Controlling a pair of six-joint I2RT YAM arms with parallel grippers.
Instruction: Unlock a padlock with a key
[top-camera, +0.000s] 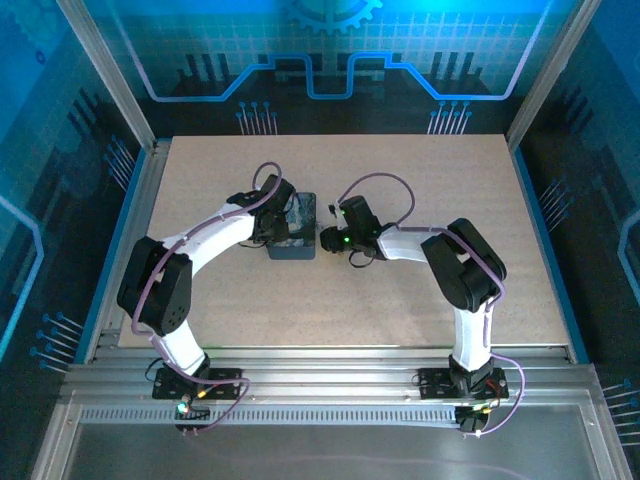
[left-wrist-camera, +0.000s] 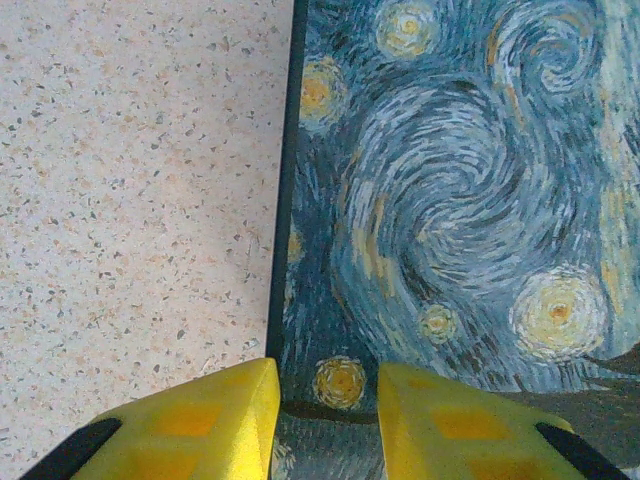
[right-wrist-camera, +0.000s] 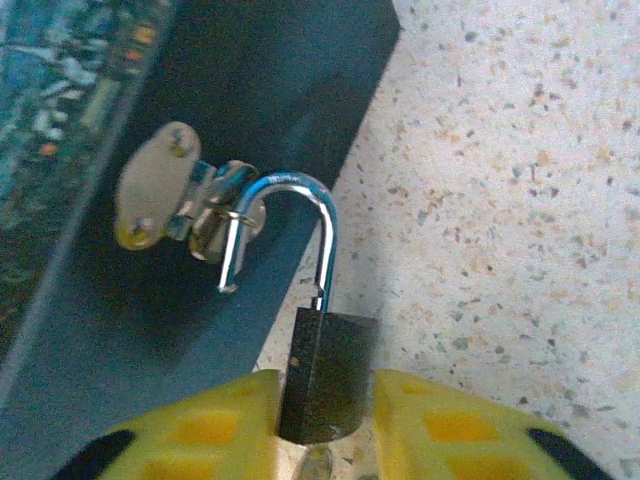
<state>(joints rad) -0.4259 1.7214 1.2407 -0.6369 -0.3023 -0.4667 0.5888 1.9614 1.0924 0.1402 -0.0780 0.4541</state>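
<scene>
Padlock (right-wrist-camera: 326, 365): shackle (right-wrist-camera: 300, 188) open, hooked through hasp (right-wrist-camera: 190, 205) of tin (left-wrist-camera: 450, 200); body between open fingers of right tool (right-wrist-camera: 325, 400); left tool (left-wrist-camera: 328, 385) spread over tin.

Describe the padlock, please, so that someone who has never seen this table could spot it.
Find the dark-blue tin with the swirly painted lid in the middle of the table. A small metal hasp sits on its dark side wall, and the padlock hooks through it, between the yellow fingers of the right gripper. It alone is a small dark-grey block topped by a shiny silver loop.
</scene>
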